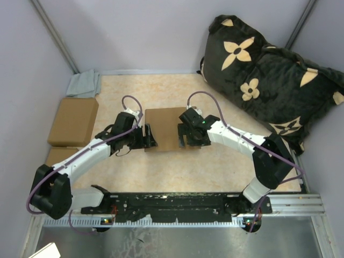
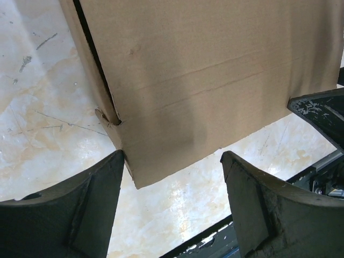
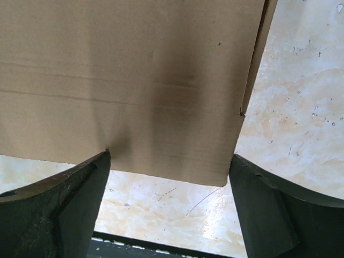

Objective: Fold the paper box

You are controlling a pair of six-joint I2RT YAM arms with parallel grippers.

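At the near edge of the table [image 1: 177, 172], the black mounting rail [image 1: 177, 204] is carrying both arm bases, and the two arms are reaching in toward the centre. The left gripper [image 1: 149, 135] is standing with its fingers [image 2: 80, 204] spread wide, nothing pinched; in the left wrist view the near left corner of the paper box [image 1: 165, 123] is lying in the gap between them. The right gripper [image 1: 184, 137] is likewise standing spread and holding nothing, its fingers [image 3: 54, 209] straddling the box's near right corner. The box is standing folded into shape at mid-table between the two grippers, with a crease line and a notch showing. To the left, two brown cardboard blocks [image 1: 74, 121] are sitting well apart from the box. At the far left, a grey-blue cloth [image 1: 85, 83] is lying crumpled. At the far right, a dark flower-patterned cushion [image 1: 269, 80] is leaning against the wall.
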